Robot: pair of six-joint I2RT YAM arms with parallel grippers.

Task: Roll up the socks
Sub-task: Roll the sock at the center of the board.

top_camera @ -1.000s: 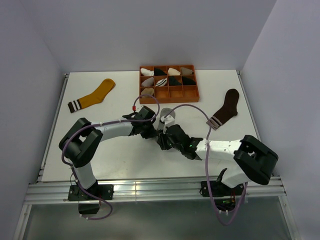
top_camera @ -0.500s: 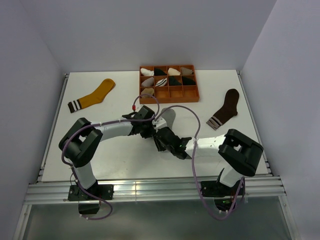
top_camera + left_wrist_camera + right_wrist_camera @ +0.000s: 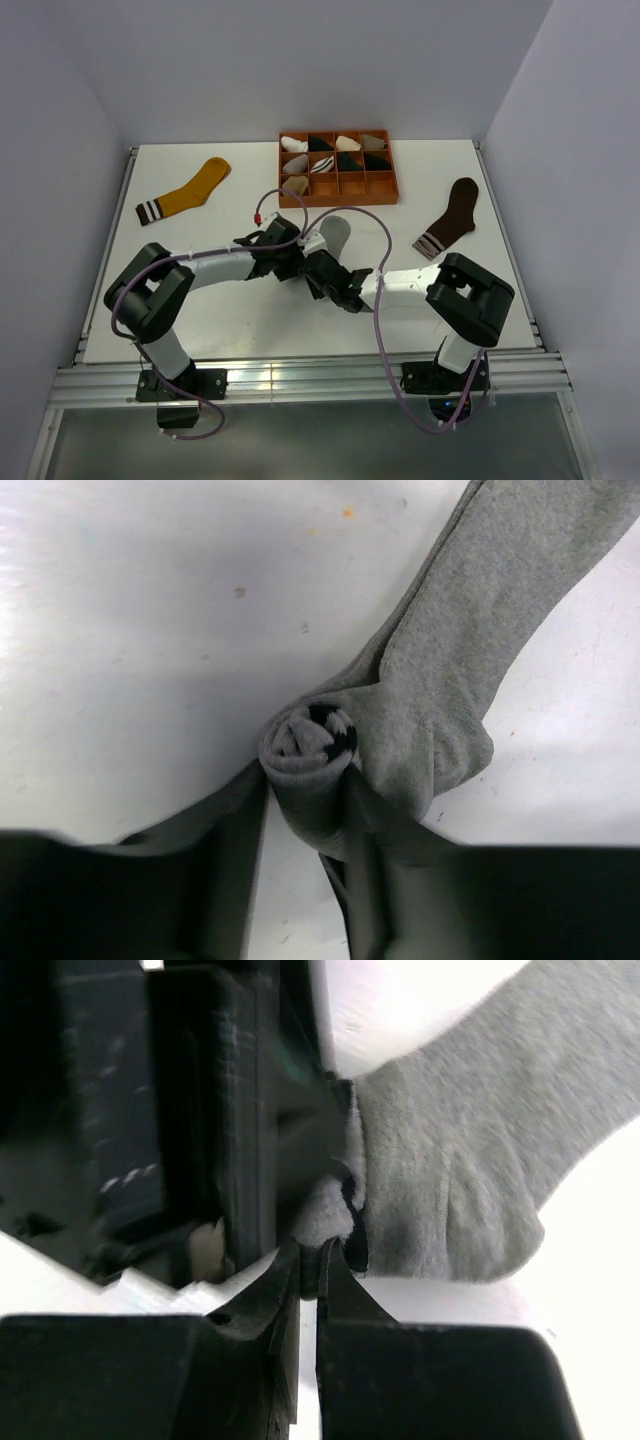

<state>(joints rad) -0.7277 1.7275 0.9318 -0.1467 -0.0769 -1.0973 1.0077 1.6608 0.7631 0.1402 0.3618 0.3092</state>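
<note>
At the middle of the table (image 3: 230,320), the left hand (image 3: 305,815) pinches the rolled cuff of the grey sock (image 3: 450,670); the right hand (image 3: 310,1260), pressed together, meets that roll. Farther back lie the mustard-yellow sock (image 3: 190,190) left, the dark brown sock (image 3: 452,215) right

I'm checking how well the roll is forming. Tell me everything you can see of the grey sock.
The grey sock is soft, heathered knit. Its cuff end is wound into a tight roll, with dark and pale stripes spiralling at the core. The rest trails across the white table. The left claw grips the roll from both sides, and the shut right claw touches its end.
</note>
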